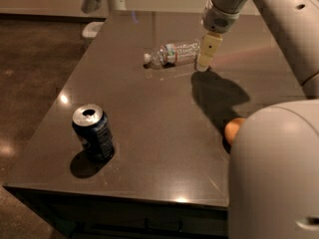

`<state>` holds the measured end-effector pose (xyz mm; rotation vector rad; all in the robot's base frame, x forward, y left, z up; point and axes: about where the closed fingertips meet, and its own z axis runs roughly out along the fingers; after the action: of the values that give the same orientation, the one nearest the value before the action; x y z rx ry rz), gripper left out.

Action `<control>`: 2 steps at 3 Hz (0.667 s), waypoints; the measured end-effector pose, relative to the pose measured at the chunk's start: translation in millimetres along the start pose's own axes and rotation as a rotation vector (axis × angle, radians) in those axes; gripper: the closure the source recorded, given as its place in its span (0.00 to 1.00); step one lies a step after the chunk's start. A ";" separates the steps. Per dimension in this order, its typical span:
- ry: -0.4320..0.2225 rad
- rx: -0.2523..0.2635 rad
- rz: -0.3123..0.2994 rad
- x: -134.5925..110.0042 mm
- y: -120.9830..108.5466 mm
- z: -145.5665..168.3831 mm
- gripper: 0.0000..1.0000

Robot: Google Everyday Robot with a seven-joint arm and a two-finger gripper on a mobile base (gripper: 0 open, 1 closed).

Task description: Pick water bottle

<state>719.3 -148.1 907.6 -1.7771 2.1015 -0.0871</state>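
The water bottle [172, 54] lies on its side on the dark table [149, 113], toward the back, white cap pointing left, with a red-and-green label band. It is clear and ribbed. My gripper [205, 59] hangs just right of the bottle's base, low over the table, at or very near that end. The arm reaches in from the upper right, and its large grey body fills the lower right of the view.
A dark blue soda can [93, 133] stands upright, opened, near the table's front left. An orange [233, 129] lies at the right, partly hidden behind my arm. A white robot base [102, 4] stands on the floor past the back left corner.
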 end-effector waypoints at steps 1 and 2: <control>0.005 -0.014 -0.013 -6.4 -16.2 24.0 0.00; 0.017 -0.018 -0.028 -14.2 -26.2 39.9 0.00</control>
<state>758.7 -131.7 881.9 -1.8230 2.0959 -0.0918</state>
